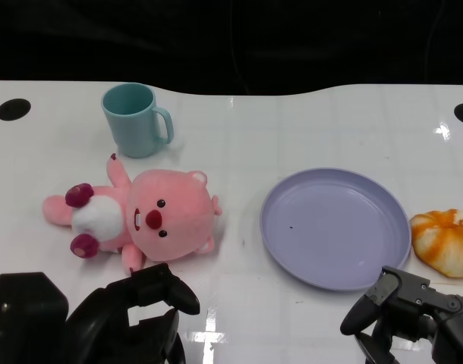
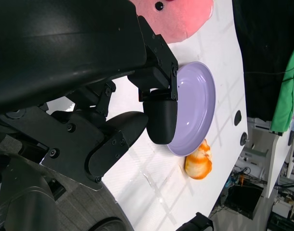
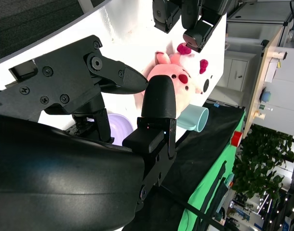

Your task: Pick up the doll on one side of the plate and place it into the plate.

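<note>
A pink plush doll [image 1: 140, 216] with a white belly lies on the white table, left of the lilac plate [image 1: 334, 227]. The plate has nothing in it. My left hand [image 1: 133, 315] hangs just in front of the doll's head, fingers nearly closed and holding nothing. My right hand [image 1: 410, 311] is at the lower right, in front of the plate's near rim, also holding nothing. The left wrist view shows the doll's head [image 2: 180, 17] and the plate [image 2: 197, 103] beyond my fingers [image 2: 161, 120]. The right wrist view shows the doll [image 3: 178, 84] past my fingers [image 3: 159, 103].
A teal mug [image 1: 134, 119] stands behind the doll at the back left. An orange and white round object [image 1: 446, 239] lies right of the plate, close to my right hand. The table's far edge meets a black backdrop.
</note>
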Controlling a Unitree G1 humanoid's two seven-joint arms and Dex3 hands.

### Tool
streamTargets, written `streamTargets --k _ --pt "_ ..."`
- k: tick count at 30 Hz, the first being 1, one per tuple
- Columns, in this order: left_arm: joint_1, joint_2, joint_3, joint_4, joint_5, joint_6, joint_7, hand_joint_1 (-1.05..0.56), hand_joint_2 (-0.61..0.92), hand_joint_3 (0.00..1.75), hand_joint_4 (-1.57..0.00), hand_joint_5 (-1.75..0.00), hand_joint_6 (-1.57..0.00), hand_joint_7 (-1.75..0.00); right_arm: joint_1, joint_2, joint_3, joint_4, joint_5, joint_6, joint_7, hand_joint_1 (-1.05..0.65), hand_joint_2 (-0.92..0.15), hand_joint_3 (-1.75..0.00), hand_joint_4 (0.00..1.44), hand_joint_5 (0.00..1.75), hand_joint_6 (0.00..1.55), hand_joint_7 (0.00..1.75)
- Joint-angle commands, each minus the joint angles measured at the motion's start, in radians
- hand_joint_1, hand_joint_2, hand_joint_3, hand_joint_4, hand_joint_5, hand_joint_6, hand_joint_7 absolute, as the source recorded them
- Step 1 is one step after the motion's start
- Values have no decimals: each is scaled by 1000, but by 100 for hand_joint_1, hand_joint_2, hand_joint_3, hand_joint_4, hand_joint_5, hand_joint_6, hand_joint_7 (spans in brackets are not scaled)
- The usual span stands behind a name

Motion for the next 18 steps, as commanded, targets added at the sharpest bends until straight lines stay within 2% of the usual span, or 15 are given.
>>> streamTargets --k 1,18 --pt "2 13 9 -5 4 -2 -7 -29 53 111 -77 -175 -69 -156 1 -10 -7 -12 1 5 0 -24 -71 -79 63 166 55 135" --pt "1 15 11 -6 3 -2 -8 -29 54 111 -77 -175 -69 -155 0 -10 -5 -17 -2 16 -1 -24 -72 -77 63 165 56 135"
